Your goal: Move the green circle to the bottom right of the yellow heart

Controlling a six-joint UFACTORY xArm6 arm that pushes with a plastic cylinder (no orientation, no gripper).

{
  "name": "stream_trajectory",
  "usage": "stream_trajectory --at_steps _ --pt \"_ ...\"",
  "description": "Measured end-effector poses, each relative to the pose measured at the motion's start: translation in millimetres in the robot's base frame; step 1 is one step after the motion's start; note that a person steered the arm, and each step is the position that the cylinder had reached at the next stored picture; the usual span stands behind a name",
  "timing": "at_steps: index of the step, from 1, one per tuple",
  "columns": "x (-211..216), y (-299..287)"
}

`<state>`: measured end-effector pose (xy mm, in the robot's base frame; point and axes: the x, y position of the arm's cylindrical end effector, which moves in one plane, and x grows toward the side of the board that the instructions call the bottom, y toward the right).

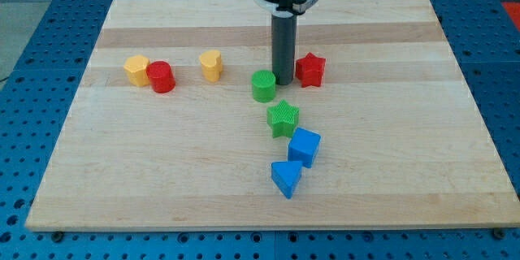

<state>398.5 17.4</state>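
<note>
Currently my tip [283, 80] is down on the wooden board [390, 171], sitting between the green circle [263, 86] and the red star [309, 70]. Tip is just beside the green circle's upper-right edge; can't tell if it's actually touching. Red star is just to the tip's right, small gap visible. No jaws on this tool, just a plain dark rod, so nothing is gripped.

Green circle sits near board centre, well to the right of and slightly below the yellow heart [211, 65]. Gap between the two is bare wood.

Other blocks:
- yellow hexagon [136, 70] and red cylinder [161, 76] at the view's left, touching each other, hexagon on the left.
- green star [283, 118] just below the green circle, slightly right.
- blue cube [305, 146] below-right of the green star.
- blue triangle [285, 178] just below the cube, nearest the view's bottom.

Board rests on a blue perforated table [32, 16].
</note>
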Motion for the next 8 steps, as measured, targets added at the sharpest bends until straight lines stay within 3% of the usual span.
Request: stream_trajectory --at_steps 5,8 --pt "0.0 -36.7" --pt "-8.6 -114.9"
